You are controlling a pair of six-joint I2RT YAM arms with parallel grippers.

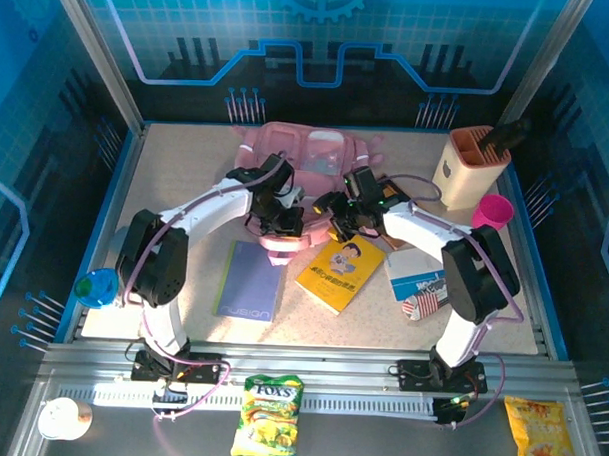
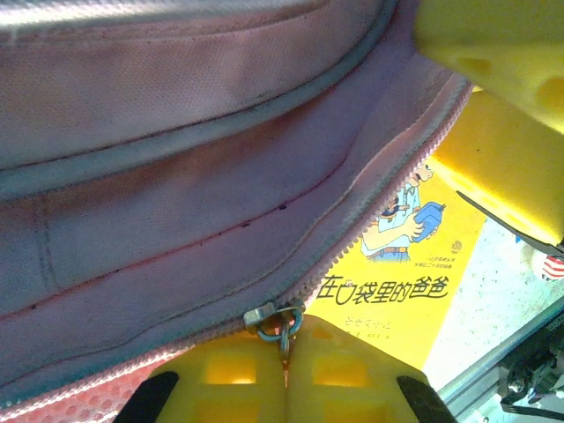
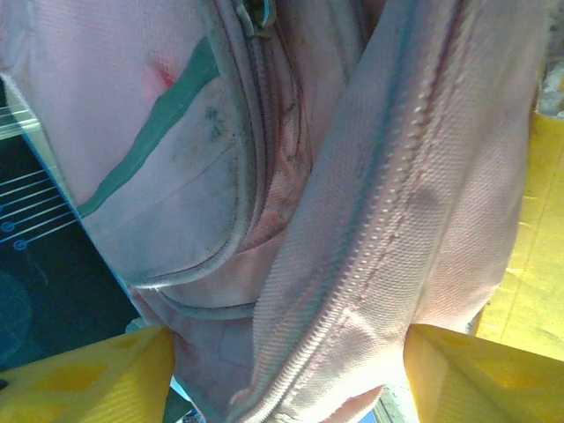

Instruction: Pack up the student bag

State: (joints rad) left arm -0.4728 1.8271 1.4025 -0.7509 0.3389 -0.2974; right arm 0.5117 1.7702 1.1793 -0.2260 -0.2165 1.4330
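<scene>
Locates the student bag [image 1: 307, 153], pink and soft, at the middle of the desk's [image 1: 176, 174] far edge, reaching toward the centre; finds both arms meeting over its near end. Records the left gripper [image 1: 282, 215] pressed together and clamped on the zipper pull [image 2: 280, 319]; confirms in the left wrist view the yellow fingers [image 2: 229, 379] closed side by side, the metal pull pinched at their tips on the bag's parted zip line. Records the right gripper [image 1: 337, 214] just beside the left, spread wide; sees in the right wrist view one yellow pad [image 3: 97, 374] at either lower corner, with a fold of bag cloth and a zip seam between; cannot tell contact between pads and cloth. Notes a yellow book [image 1: 341, 272] flat near the desk's centre, just at the bag's near edge; a purple notebook [image 1: 249, 279] to its left; a blue-and-white book [image 1: 418, 277] to its right; a pen holder [image 1: 475, 162] toward the far right corner, a pink cup [image 1: 493, 212] just beside it; a green-yellow sweets packet [image 1: 270, 415] and a yellow snack packet [image 1: 539, 434] beyond the desk's near edge.
</scene>
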